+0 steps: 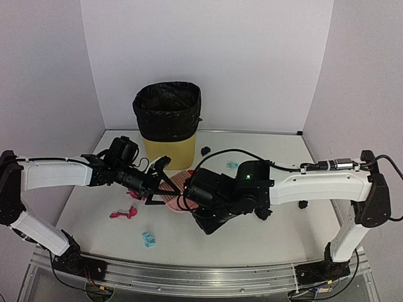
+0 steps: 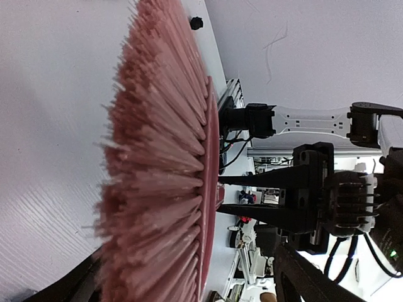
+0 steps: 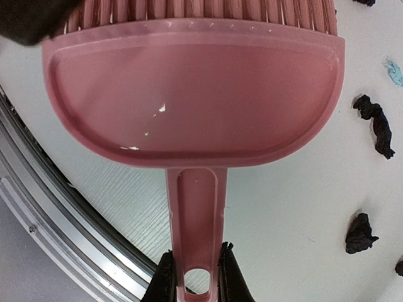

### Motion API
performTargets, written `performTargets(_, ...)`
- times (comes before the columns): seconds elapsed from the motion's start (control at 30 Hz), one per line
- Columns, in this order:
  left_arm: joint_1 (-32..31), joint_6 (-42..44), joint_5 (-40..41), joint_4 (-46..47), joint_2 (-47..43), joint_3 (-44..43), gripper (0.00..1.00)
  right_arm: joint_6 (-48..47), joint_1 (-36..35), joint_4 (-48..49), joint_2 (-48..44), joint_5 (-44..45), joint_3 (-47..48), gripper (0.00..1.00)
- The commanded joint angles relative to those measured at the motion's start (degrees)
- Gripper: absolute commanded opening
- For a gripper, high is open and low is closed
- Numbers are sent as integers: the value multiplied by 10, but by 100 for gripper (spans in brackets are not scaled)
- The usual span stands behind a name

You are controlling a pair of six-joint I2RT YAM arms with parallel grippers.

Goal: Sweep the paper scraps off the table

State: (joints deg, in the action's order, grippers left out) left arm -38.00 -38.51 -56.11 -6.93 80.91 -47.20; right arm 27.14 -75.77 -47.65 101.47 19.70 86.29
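My left gripper (image 1: 156, 184) (image 2: 230, 195) is closing on the back of a pink brush (image 2: 160, 170), whose bristles stand against the front lip of the pink dustpan (image 1: 178, 189) (image 3: 195, 94). My right gripper (image 1: 191, 196) (image 3: 196, 283) is shut on the dustpan's handle (image 3: 196, 220); the pan is held above the table (image 1: 252, 242) and looks empty. Paper scraps lie loose: pink ones (image 1: 123, 214) (image 1: 133, 195), light blue ones (image 1: 148, 239) (image 1: 232, 165) (image 3: 393, 70), a navy one (image 1: 205, 150), black ones (image 1: 303, 204) (image 3: 374, 121) (image 3: 360, 234) (image 2: 196, 23).
A yellow bin with a black liner (image 1: 167, 119) stands at the back, just behind the brush and pan. The metal rail (image 3: 50, 239) runs along the table's front edge close to the dustpan handle. White walls close in the back and both sides.
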Motion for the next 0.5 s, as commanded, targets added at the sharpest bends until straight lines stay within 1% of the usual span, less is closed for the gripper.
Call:
performTargets(0.0,-6,2,-31,26,18,-4,81,-28,3,12,-1,10,40,0)
performTargets(0.13,-6,2,-33,28,25,-9,60,-34,4,14,4,5,47,0)
performTargets(0.23,-6,-3,-34,34,26,-11,41,-34,6,16,6,1,48,0)
performTargets(0.4,-6,-21,-51,51,35,-11,14,-28,10,17,8,3,48,0)
performTargets(0.47,-6,-28,-57,60,39,-10,5,-26,11,17,9,10,51,0)
